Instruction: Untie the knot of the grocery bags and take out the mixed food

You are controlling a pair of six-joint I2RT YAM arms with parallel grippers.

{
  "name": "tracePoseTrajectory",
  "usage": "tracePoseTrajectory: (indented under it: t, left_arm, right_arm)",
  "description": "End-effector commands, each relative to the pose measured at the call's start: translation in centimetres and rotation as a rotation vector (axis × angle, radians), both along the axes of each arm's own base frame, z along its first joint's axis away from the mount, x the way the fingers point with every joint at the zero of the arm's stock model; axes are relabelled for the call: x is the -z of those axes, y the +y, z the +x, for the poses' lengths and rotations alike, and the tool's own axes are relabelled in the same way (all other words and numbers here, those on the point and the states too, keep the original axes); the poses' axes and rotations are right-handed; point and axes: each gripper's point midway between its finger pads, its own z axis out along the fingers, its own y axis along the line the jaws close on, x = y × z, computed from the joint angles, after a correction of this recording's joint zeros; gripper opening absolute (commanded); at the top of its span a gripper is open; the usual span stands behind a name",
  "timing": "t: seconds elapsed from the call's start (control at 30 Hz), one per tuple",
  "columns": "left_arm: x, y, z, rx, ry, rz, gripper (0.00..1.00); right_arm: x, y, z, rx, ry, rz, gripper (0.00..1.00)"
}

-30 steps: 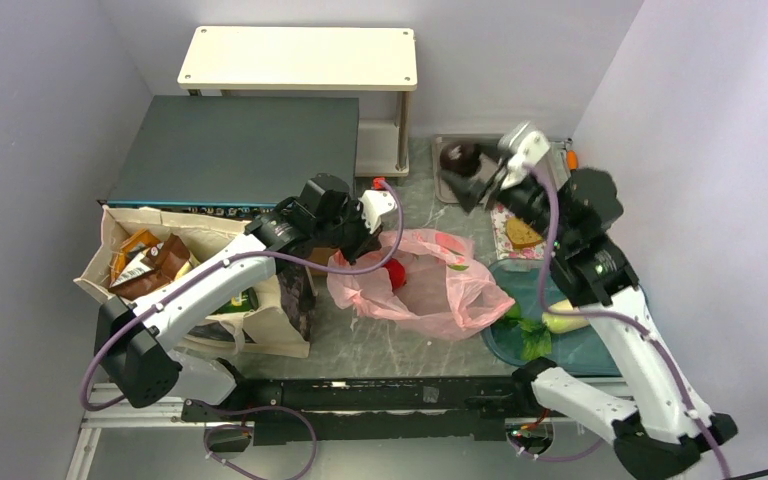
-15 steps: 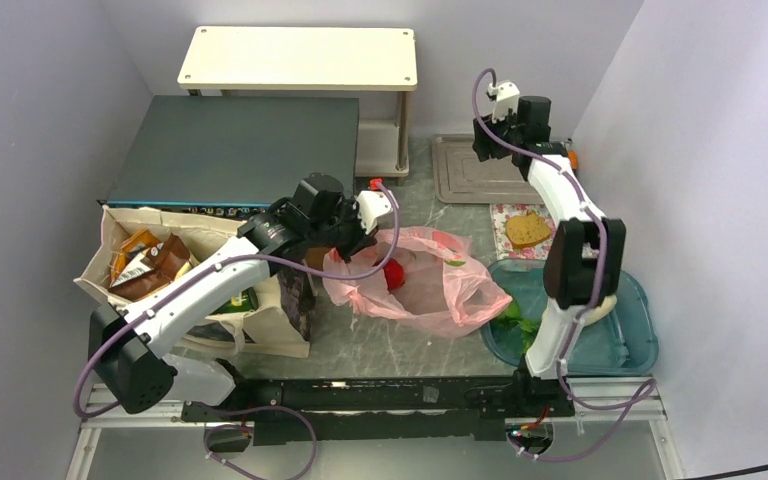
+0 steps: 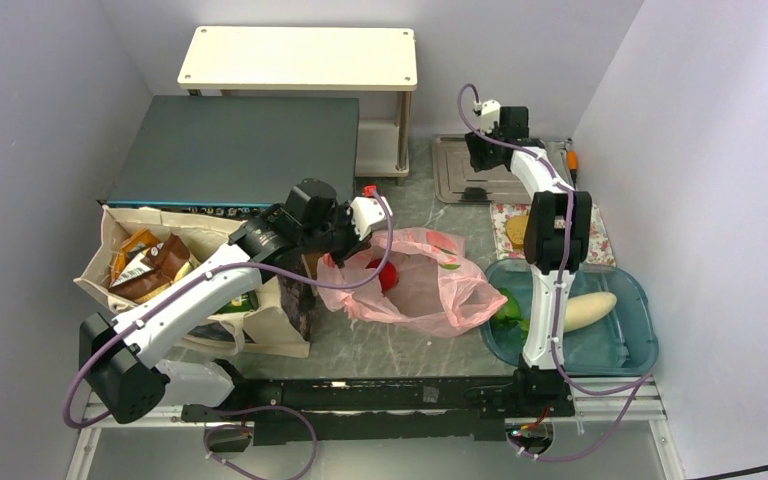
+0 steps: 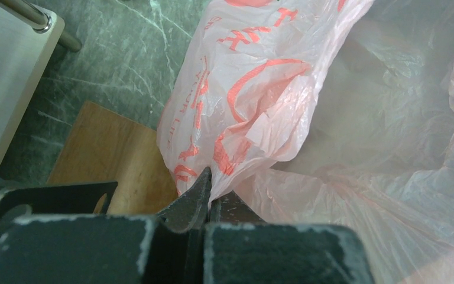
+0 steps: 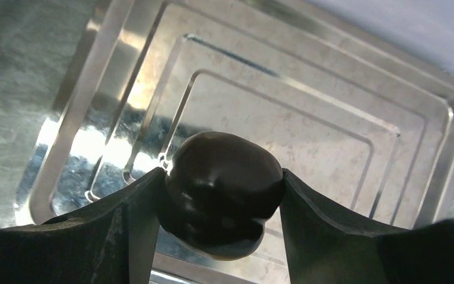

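My left gripper [image 4: 210, 177] is shut on a fold of the thin pink plastic bag [image 4: 254, 94], whose mouth gapes open; the knot is out of view. From above, the left gripper [image 3: 334, 252] pinches the pink bag [image 3: 440, 295] at its left edge, and a red round fruit [image 3: 385, 276] lies inside. Over the metal tray [image 5: 354, 112], my right gripper [image 5: 222, 172] is shut on a dark round fruit [image 5: 221, 195]. From above, the right gripper [image 3: 477, 152] hangs at the tray's [image 3: 455, 185] far end. The canvas tote [image 3: 265, 325] holds chip bags [image 3: 150, 262] and a green bottle [image 3: 243, 300].
A teal tray [image 3: 610, 350] at the right holds a white radish [image 3: 587, 309] and leafy greens [image 3: 508, 312]. A bread slice [image 3: 516, 231] lies on a patterned mat. A dark box [image 3: 230, 150] and a wooden shelf [image 3: 300, 55] stand at the back.
My right arm swung away from the camera and stretched out to the far end of the metal tray with the dark fruit. The left gripper drew the bag edge slightly left.
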Motion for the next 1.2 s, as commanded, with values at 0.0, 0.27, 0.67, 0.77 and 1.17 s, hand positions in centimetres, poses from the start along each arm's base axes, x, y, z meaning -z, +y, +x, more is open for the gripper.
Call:
tracePoseTrajectory:
  t: [0.0,0.27,0.67,0.77,1.17]
  left_arm:
    - [-0.7,0.4,-0.1,0.006,-0.035,-0.006,0.00]
    - [-0.7,0.2,0.0,0.012,-0.034,-0.009,0.00]
    - [-0.5,0.1,-0.1,0.020,-0.028,-0.005,0.00]
    - [-0.6,0.0,-0.1,0.013,-0.018,-0.019,0.00]
    - [-3.6,1.3,2.5,-0.290,-0.003,-0.149,0.00]
  right_arm:
    - [1.2,-0.5,0.0,-0.005,0.042,-0.038,0.38]
    - [3.9,-0.9,-0.6,-0.008,0.104,-0.069,0.66]
    - [-1.1,0.0,-1.5,0.000,0.075,0.002,1.00]
    - [-6.5,1.8,-3.1,-0.054,0.008,0.091,1.00]
    - [-25.5,13.8,-29.7,-0.732,-0.233,0.364,0.63]
